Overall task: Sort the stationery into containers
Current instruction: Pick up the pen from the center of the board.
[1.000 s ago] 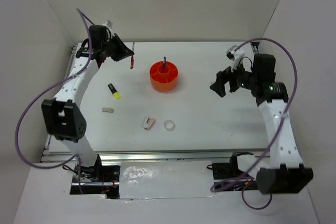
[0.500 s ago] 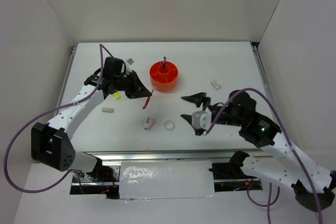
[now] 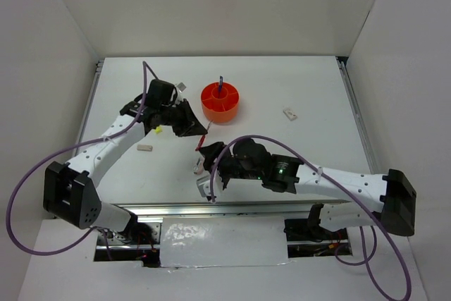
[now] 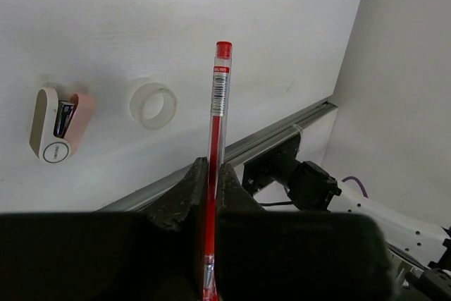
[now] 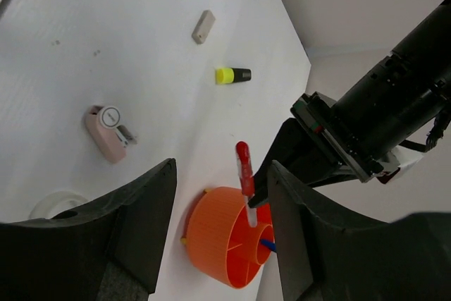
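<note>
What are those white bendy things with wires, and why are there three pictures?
They are two robot arms bolted to a table. One picture looks down from above; the other two come from small cameras on each arm's wrist. The left claw pinches a red pen. The right claw is open, holding nothing. On the table lie an orange organizer, a tape ring, a pink-white piece, a yellow highlighter and white erasers.

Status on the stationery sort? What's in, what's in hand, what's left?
Done: only the blue pen stands in the orange organizer, in its centre cup. In hand: left gripper shut on the red pen, not yet in. Right gripper open, empty. Left on the table: pink-white piece, tape ring, yellow highlighter, white erasers.
</note>
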Robot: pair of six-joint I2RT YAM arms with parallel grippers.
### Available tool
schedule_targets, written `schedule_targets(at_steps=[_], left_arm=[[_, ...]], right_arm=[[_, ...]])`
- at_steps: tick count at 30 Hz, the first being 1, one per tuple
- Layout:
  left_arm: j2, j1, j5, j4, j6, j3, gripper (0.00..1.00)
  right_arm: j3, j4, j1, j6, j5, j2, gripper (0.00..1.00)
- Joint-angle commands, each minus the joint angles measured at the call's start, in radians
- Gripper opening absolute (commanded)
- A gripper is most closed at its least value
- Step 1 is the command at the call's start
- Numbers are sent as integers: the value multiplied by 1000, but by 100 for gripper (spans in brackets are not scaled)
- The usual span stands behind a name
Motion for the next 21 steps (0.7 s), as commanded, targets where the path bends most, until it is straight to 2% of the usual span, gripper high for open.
schedule_targets(at_steps=[1, 4, 16, 19, 21], left_arm=[[18, -17, -38, -12, 20, 34, 0], [30, -20, -38, -6, 12, 29, 0], [59, -23, -57, -17, 15, 69, 0], [65, -26, -32, -11, 21, 66, 0], [64, -31, -20, -6, 26, 62, 0]], right_arm=[[69, 128, -16, 2, 53, 42, 61], [60, 185, -35, -3, 60, 76, 61], [95, 137, -93, -38, -10, 182, 57], [104, 113, -107, -60, -36, 195, 53], [109, 111, -117, -72, -42, 208, 47]])
